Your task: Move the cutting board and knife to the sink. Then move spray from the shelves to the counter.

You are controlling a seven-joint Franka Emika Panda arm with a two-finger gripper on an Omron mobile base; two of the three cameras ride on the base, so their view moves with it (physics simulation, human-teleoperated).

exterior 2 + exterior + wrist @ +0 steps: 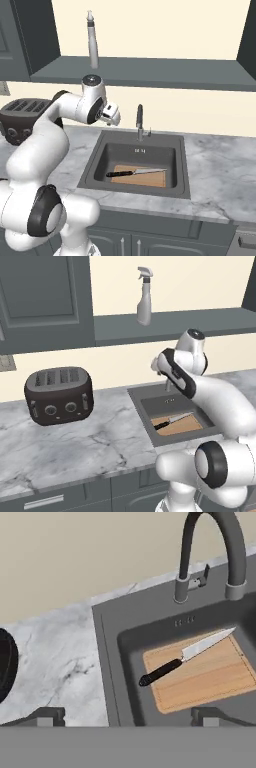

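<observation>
In the sink point(97, 165), cutting board's point(186, 426) right end is in plain view.

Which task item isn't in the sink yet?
The spray. It stands upright on the shelves, above the counter; the cutting board and knife already lie in the sink.

The board point(207, 679) lay flat in the sink point(100, 155), and the knife point(185, 657) lay on top of it. The faucet point(140, 122) stood at the back of the sink. The sink sat in the desk point(75, 436). The toaster point(59, 395) stood on the desk, left of the sink. The spray point(144, 297) stood upright on the shelf point(165, 72), high above the desk.
</observation>
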